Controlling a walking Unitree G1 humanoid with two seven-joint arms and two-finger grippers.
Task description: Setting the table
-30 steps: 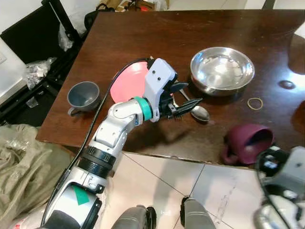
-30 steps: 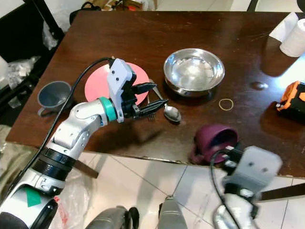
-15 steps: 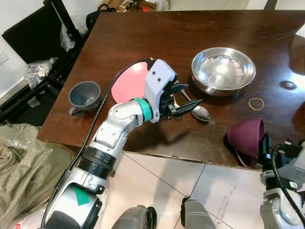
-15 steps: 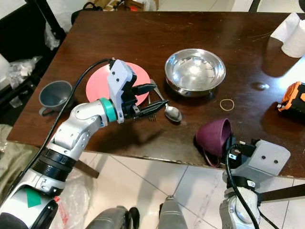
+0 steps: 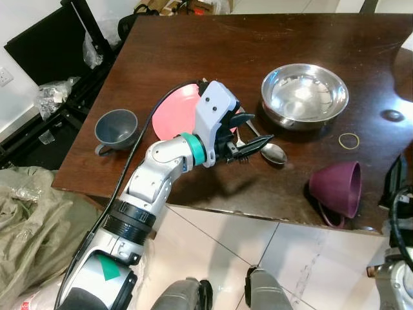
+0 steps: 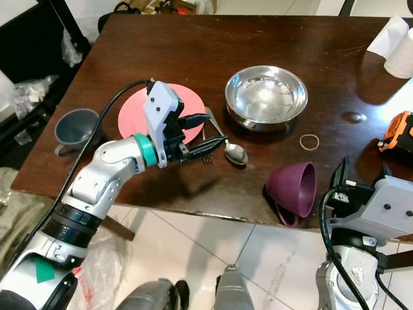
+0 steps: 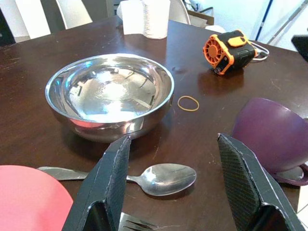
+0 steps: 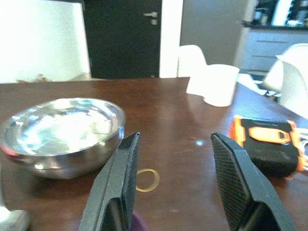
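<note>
— On the dark wooden table (image 5: 193, 51), where's the cutlery?
— A steel spoon (image 5: 266, 148) and fork (image 6: 205, 154) lie between the round pink plate (image 5: 175, 110) and shiny steel bowl (image 5: 304, 94). The left gripper (image 5: 250, 129) hovers above them, fingers spread.
— And the right gripper (image 8: 175, 185)?
— Parted too, off the table's near edge beside the purple cup (image 5: 337, 187) on its side.

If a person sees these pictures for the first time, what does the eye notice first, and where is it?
The left gripper draws the eye first: it hovers open above a spoon and fork at the middle of the dark table, beside a pink plate. Behind the spoon stands a shiny steel bowl. A purple cup lies on its side near the table's front edge, with the right gripper open just beyond it.
</note>
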